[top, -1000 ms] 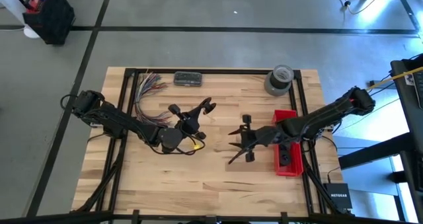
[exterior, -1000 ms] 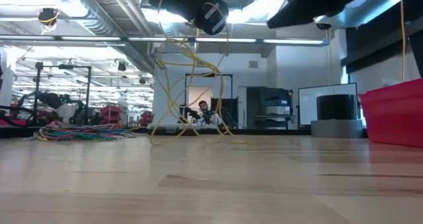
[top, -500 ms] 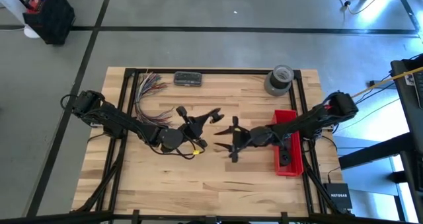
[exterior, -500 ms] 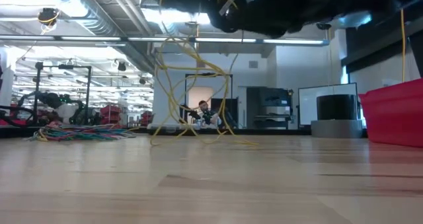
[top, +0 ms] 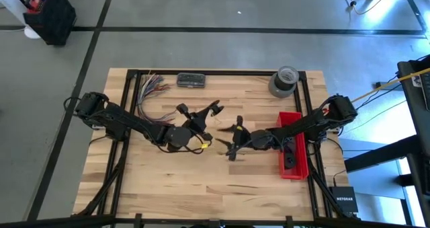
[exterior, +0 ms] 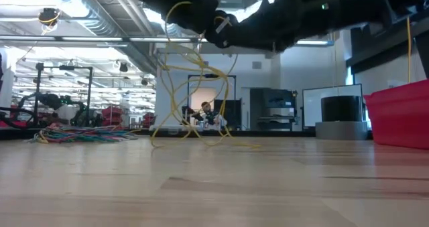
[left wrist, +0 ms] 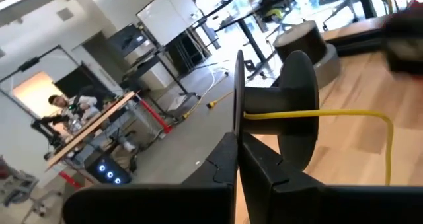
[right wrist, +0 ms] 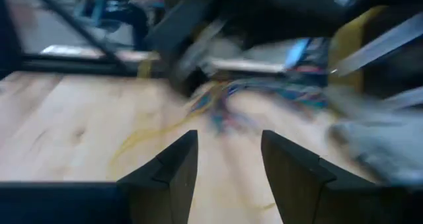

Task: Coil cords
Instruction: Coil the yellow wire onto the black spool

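A thin yellow cord (exterior: pixel 191 67) hangs in slack loops below my left gripper (top: pixel 212 109), which sits above the table's middle and is shut on the rim of a black spool that the cord comes off. The cord's lowest loops (exterior: pixel 201 138) lie on the wood. In the left wrist view the cord (left wrist: pixel 317 114) runs out sideways from the spool and then bends down. My right gripper (top: pixel 225 142) is open and level, just right of the left one, with nothing between its fingers. In its own view, the right gripper (right wrist: pixel 228 171) faces bare wood and a faint yellow strand (right wrist: pixel 142 141). My left gripper pinches the rim of the spool between its two fingers. The fingers are level and point toward the table's far right. The cord leaves the spool to one side and hangs slack in several loops, with its lower loops on the table.
A bundle of multicoloured wires (top: pixel 149 90) lies at the far left. A dark flat box (top: pixel 191 80) sits at the far edge and a tape roll (top: pixel 283 80) at the far right. A red bin (top: pixel 292 154) stands under the right arm. A person sits in the room beyond the table (exterior: pixel 204 110).
My right gripper has gone down and toward the table's left, closing on the left gripper, and has turned somewhat. It has stayed open. The cord still hangs in loops from the left gripper.
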### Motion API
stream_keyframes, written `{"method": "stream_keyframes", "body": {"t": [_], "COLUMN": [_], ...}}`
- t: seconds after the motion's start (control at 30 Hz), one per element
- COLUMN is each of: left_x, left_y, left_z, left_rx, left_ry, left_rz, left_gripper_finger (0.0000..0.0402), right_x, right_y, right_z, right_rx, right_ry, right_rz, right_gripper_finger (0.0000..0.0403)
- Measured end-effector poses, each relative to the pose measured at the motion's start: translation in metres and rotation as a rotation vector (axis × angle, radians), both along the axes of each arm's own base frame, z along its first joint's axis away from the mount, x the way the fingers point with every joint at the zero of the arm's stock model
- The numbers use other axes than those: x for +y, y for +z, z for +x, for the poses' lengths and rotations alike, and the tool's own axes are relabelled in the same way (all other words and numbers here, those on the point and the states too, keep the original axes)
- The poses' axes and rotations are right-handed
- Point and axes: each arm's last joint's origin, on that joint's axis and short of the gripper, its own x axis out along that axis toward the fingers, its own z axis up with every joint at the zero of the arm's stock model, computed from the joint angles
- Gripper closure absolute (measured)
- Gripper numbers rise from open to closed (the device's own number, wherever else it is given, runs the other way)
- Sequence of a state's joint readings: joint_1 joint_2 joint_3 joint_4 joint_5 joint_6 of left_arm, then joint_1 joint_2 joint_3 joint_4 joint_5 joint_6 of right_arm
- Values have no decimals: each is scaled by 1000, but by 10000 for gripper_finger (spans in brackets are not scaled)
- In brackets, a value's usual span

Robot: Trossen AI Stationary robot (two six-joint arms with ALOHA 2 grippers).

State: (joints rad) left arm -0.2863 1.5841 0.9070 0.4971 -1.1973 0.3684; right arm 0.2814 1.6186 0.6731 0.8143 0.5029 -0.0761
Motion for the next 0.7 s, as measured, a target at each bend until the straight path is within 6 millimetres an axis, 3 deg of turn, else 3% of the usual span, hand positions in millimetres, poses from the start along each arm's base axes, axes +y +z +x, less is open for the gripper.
{"method": "stream_keyframes", "body": {"t": [0.2,0.47,0.7], "left_x": [-7,-8,-10], "left_y": [5,6,7], "left_z": [-3,-3,-3], "left_rx": [-4,-6,2], "left_ry": [-26,-29,-42], "left_rz": [11,10,17], "left_gripper_finger": [400,400,400], "right_x": [-5,-17,-19], "right_y": [32,17,16], "right_z": [-18,-11,-8], "right_rx": [-4,91,81], "right_ry": [-35,-3,4], "right_rz": [-33,-48,-113], "right_gripper_finger": [233,241,307]}}
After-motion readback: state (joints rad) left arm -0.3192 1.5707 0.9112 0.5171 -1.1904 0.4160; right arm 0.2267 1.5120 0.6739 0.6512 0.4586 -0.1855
